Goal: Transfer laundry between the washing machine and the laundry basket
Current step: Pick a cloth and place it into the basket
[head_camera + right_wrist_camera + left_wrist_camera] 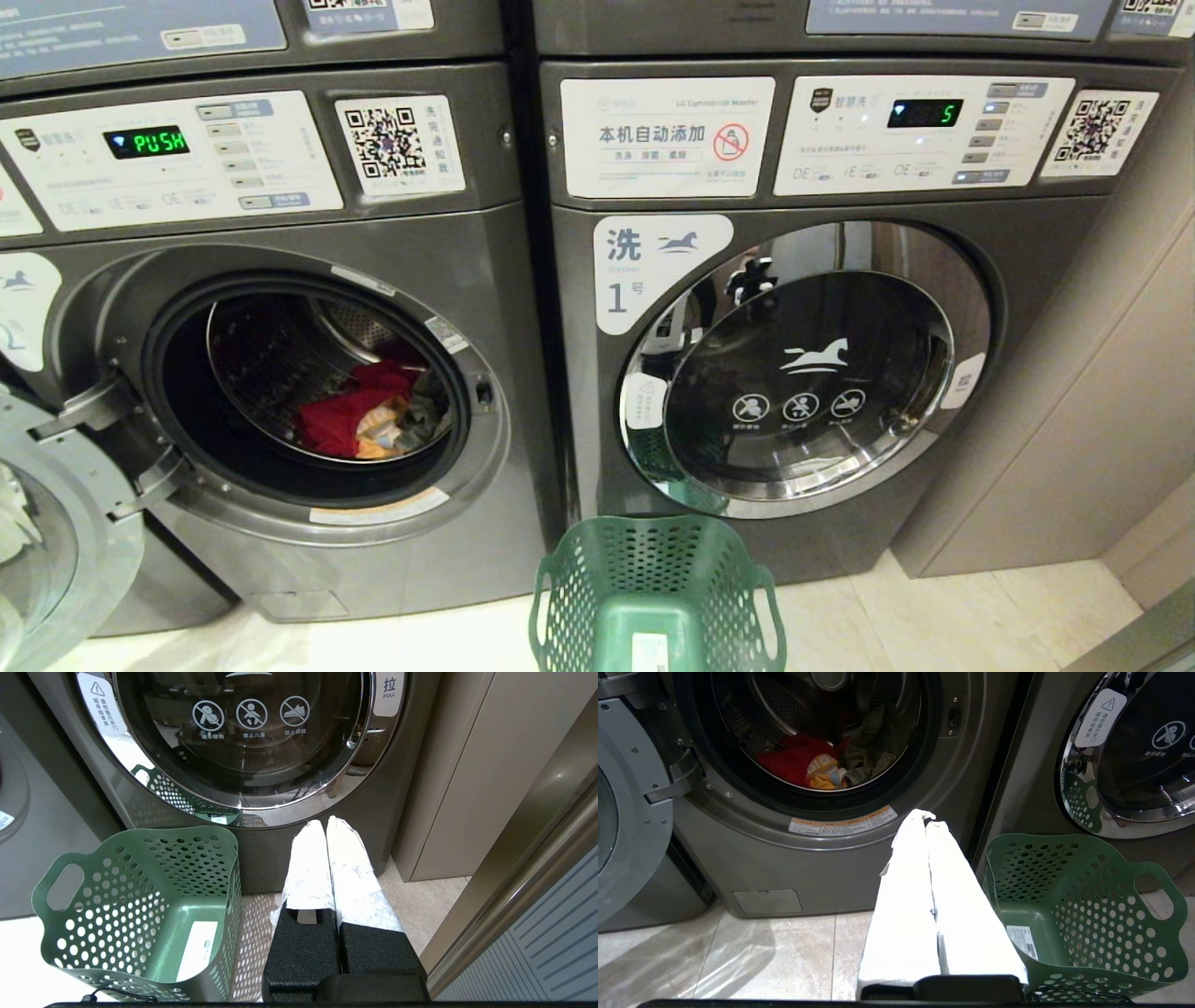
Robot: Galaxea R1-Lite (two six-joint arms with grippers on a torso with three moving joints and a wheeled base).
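Note:
The left washing machine [280, 560] stands with its door [56, 551] swung open. Inside its drum lies laundry [373, 420]: red cloth, a yellow-orange piece and grey-green fabric, also seen in the left wrist view as laundry [817, 758]. A green perforated laundry basket [653, 588] sits empty on the floor between the two machines. My left gripper [924, 817] is shut with nothing in it, low in front of the open machine, beside the basket [1083, 905]. My right gripper [324, 823] is shut and empty, low before the right machine, next to the basket [140, 905]. Neither arm shows in the head view.
The right washing machine [803, 373] has its round glass door closed. A beige cabinet panel [1074, 420] stands to its right, with a metal-edged panel [528, 858] close by the right gripper. The floor [738, 952] is pale tile.

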